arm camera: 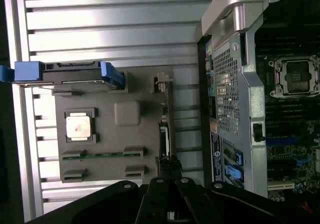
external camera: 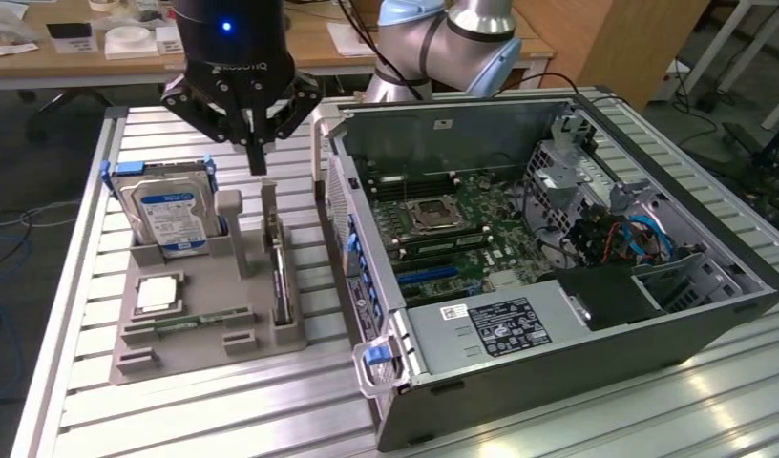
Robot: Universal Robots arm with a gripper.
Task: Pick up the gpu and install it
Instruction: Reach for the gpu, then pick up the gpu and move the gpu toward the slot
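Bench (external camera: 237, 410), nearest edge: bare slatted aluminium.

Grey holder tray (external camera: 199, 358) sits on the bench, on the exterior view's left of the computer case (external camera: 556, 372). Near end of the tray: a green memory stick (external camera: 192, 322) lying in its slot. Behind it is a square processor chip (external camera: 157, 294), lying flat.

The gpu (external camera: 279, 272) stands on edge in the tray's groove on the side next to the case, with its pale bracket end uppermost at the far end. The wrist view shows it edge-on (arm camera: 166, 129), seated in the tray. Judged not yet lifted.

Far end of the tray: a blue-framed hard drive (external camera: 171, 215), upright in its cradle.

Gripper (external camera: 256, 164) hangs just above the gpu's bracket end. Jaws closed tip to tip, holding nothing; a gap shows between the tips and the card. In the wrist view the gripper (arm camera: 171, 171) lines up with the card's edge.

Case lies open, side panel off, with the motherboard (external camera: 479, 219) exposed. The blue expansion slot (external camera: 428, 275) looks empty.

Progress, as a judgement: approach made; neither the pickup nor the install is done.
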